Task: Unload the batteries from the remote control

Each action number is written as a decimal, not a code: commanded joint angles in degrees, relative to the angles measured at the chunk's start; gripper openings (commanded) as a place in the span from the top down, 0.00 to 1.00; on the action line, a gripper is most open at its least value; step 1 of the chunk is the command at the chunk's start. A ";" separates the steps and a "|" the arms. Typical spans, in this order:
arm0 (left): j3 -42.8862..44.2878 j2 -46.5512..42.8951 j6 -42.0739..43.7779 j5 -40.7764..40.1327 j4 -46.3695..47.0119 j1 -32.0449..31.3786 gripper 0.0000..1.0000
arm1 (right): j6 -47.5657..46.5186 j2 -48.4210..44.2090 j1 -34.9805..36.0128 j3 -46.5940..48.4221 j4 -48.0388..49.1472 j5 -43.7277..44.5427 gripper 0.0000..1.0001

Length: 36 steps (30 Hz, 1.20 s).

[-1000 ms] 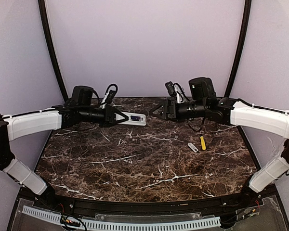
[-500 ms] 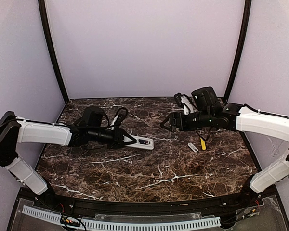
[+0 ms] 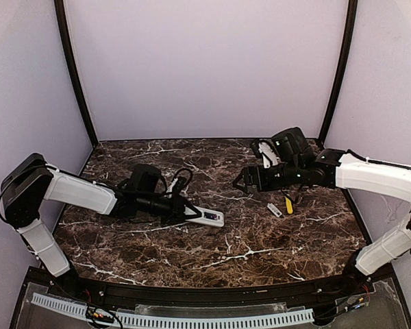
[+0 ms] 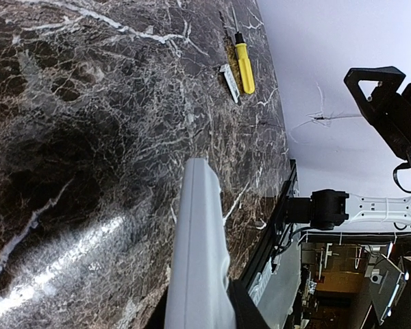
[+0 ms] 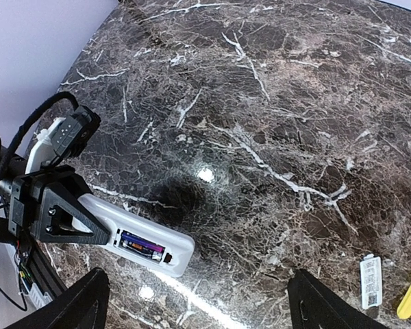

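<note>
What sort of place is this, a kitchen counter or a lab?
Probably a lab test booth: plain lilac walls box in a marble-patterned table, a left arm and right arm are mounted at its near edge, and the left wrist view glimpses a workshop beyond.

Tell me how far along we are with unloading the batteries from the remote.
Done: the grey cover is off, lying on the table by the yellow stick. In hand: the left gripper clamps the remote control, compartment up; the right gripper hangs open and empty. Left: a purplish battery sits in the compartment; none looks to be out yet.
</note>
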 commanded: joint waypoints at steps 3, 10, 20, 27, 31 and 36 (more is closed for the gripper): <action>-0.26 1.95 0.63 0.60 0.26 -0.36 0.98 | -2.30 -0.62 -0.39 -1.53 -1.99 3.39 0.09; 1.17 3.94 2.56 0.55 -3.96 -0.32 0.91 | -3.37 -0.17 -0.92 -1.51 -2.32 3.56 0.08; 5.40 4.79 7.63 -2.23 -13.88 -0.30 0.83 | -4.64 -0.18 -2.03 -2.06 -2.96 4.19 0.07; 8.27 4.15 11.81 -8.06 -22.99 -0.33 0.65 | -5.40 -1.48 -2.82 -2.87 -4.25 5.79 0.06; 9.12 3.40 13.77 -11.85 -26.91 -0.31 0.59 | -5.51 -2.29 -3.05 -3.74 -4.49 6.27 0.06; 9.96 3.45 16.00 -14.28 -29.56 -0.30 0.55 | -5.62 -2.67 -3.18 -4.48 -4.63 6.36 0.06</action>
